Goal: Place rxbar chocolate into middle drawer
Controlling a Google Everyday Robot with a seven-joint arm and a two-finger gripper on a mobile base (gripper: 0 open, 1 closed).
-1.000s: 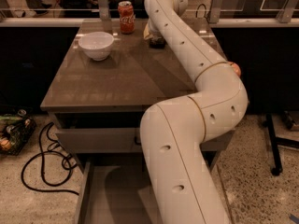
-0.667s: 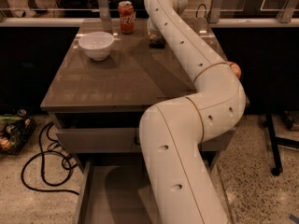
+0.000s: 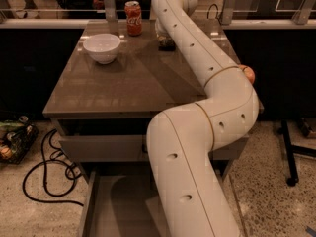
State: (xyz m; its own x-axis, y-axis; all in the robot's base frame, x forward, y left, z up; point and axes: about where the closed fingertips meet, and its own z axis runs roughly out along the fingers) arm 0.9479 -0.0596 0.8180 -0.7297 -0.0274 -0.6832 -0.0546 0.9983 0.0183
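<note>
The rxbar chocolate (image 3: 167,46), a small dark flat bar, lies upper centre under the gripper (image 3: 165,38), placed for picking; its grip I cannot tell. The grey metal middle drawer (image 3: 118,209) waits open at the bottom.

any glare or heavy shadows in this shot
Camera view: dim warm light; sheen on the table around the bowl and can; a shadow crosses the floor of the open drawer; the gripper, at the table's far edge beside the can, is a pale shape under the arm.
</note>
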